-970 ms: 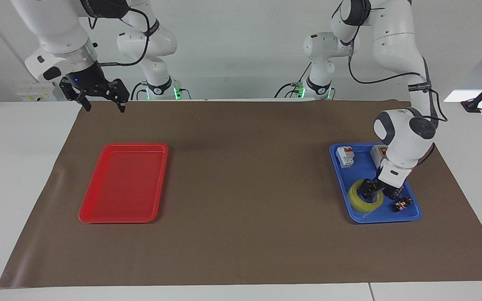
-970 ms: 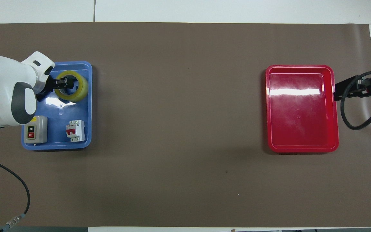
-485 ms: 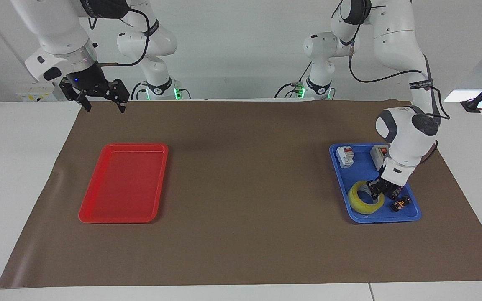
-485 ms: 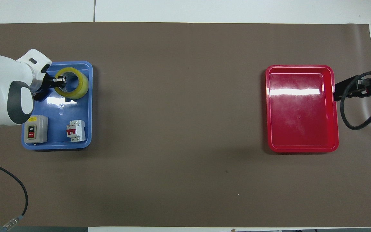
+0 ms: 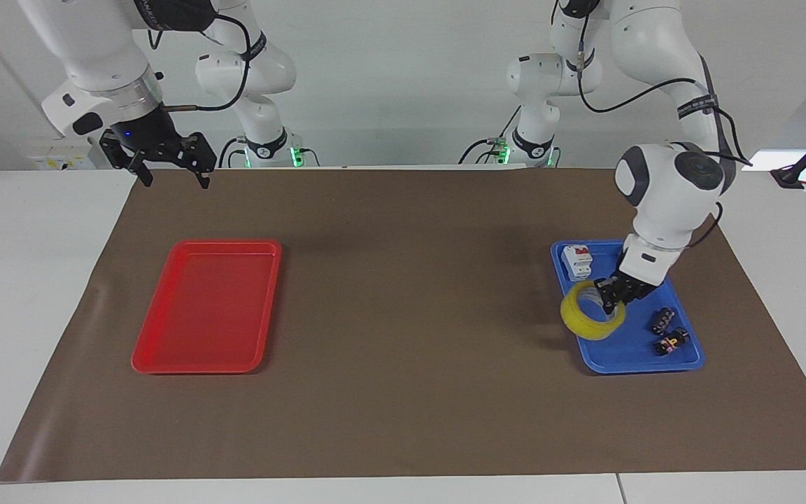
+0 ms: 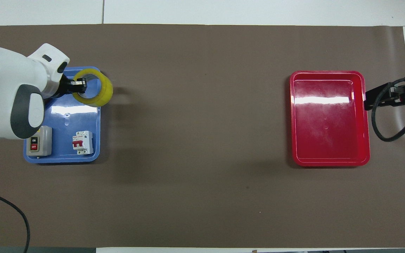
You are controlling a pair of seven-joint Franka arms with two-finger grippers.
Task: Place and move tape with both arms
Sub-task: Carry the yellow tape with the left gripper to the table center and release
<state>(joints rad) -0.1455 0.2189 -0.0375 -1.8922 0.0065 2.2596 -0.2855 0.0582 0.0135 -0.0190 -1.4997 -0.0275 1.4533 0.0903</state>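
Brown paper covers the white table (image 5: 25, 280) from end to end, and both trays sit on it. At the left arm's end, the tape (image 5: 590, 318) hangs in the air, pinched through its wall by the left gripper (image 5: 611, 297), one finger inside the core and one outside. The roll is tilted and sits over the edge of the blue tray (image 5: 627, 357) that faces the middle of the table; from overhead it overlaps that rim.

The step in hand looks like the carry: the roll is clear of the tray floor and has to travel toward the middle, where the other arm can reach it. The next move calls for a steady sideways sweep at this height, then a gentle set-down on the open paper.

Inside the blue tray are a white circuit breaker (image 5: 576, 262), a grey on-off switch box (image 6: 38, 141), and two small black connectors (image 5: 667, 332) nearest the camera in the facing view. None lies along the way to the middle.

The red tray (image 5: 207, 304) lies empty at the right arm's end. The right gripper (image 5: 168, 171) waits with fingers spread wide, raised over the paper's edge beside that tray.
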